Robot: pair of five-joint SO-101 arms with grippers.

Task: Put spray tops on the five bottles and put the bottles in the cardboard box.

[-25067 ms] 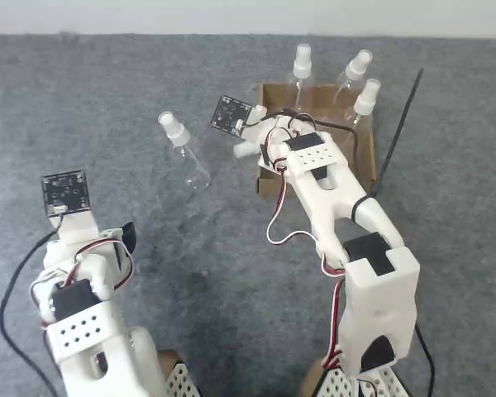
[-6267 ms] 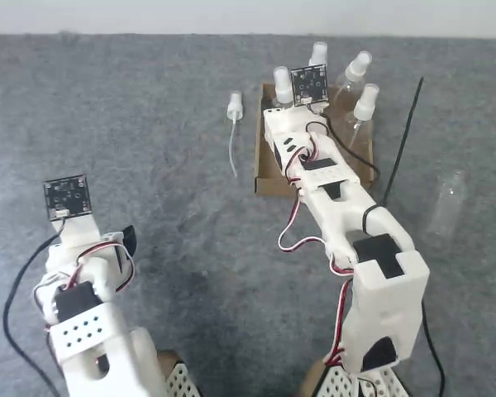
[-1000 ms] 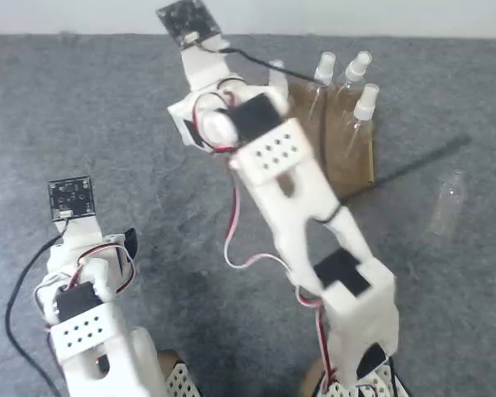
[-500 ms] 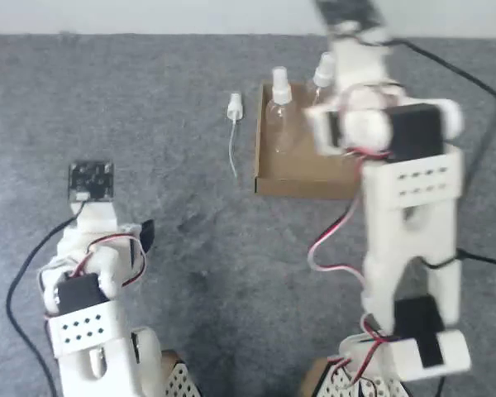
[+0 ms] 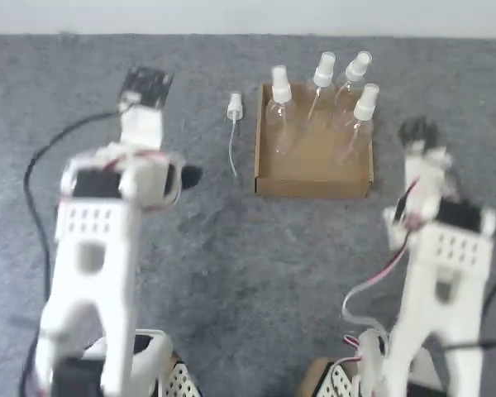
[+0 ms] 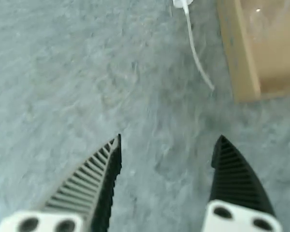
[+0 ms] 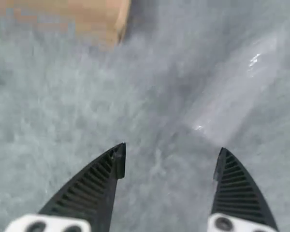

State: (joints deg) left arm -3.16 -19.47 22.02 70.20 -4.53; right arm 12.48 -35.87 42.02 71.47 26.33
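Four capped bottles (image 5: pixel 279 107) stand in the cardboard box (image 5: pixel 312 188).
A spray top (image 5: pixel 235 106) lies beside the box; left tool (image 6: pixel 169 138) and right tool (image 7: pixel 172 147) gape wide, empty.

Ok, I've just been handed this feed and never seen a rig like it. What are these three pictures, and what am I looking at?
You are looking at two small white robot arms, the left arm and the right arm, side by side on a grey carpet. The high view comes from a fixed camera looking down over both. The other two pictures come from a camera on each arm's wrist, looking out between its two dark fingers. The left end effector is open and holds nothing. Beyond it lies a loose spray top with its long tube, next to the cardboard box. Standing in the box are four bottles with tops on. The right end effector is also open and empty, above what looks like a clear bottle lying on the carpet.
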